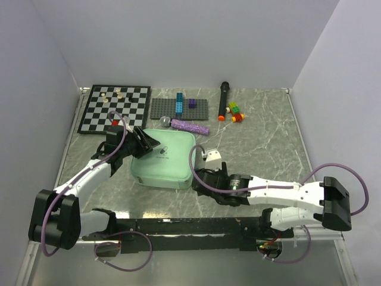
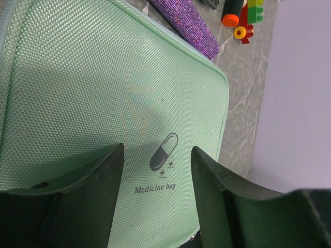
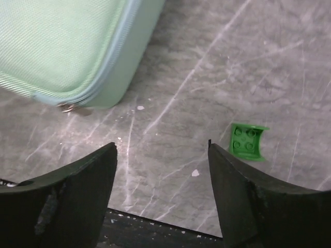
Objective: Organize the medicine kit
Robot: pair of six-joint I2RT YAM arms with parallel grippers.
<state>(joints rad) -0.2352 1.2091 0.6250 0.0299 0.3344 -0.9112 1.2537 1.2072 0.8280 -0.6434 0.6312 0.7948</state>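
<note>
The medicine kit (image 1: pixel 164 159) is a mint-green zip case lying closed on the grey marble table. My left gripper (image 1: pixel 144 143) is open and hovers over the case's far left part. In the left wrist view the lid (image 2: pixel 103 93) fills the frame, and the pill logo (image 2: pixel 163 152) sits between the open fingers of the left gripper (image 2: pixel 158 157). My right gripper (image 1: pixel 199 179) is open and empty beside the case's near right corner. In the right wrist view the right gripper (image 3: pixel 163 150) is over bare table, with the case corner (image 3: pixel 77 46) and its zip pull (image 3: pixel 67 107) at upper left.
A small green brick (image 3: pixel 248 141) lies just right of my right fingers. A chessboard (image 1: pixel 116 109), a grey studded plate (image 1: pixel 178 109), a purple glitter microphone (image 1: pixel 190 127), a black microphone (image 1: pixel 223 101) and coloured bricks (image 1: pixel 236 112) lie behind the case. Walls enclose three sides.
</note>
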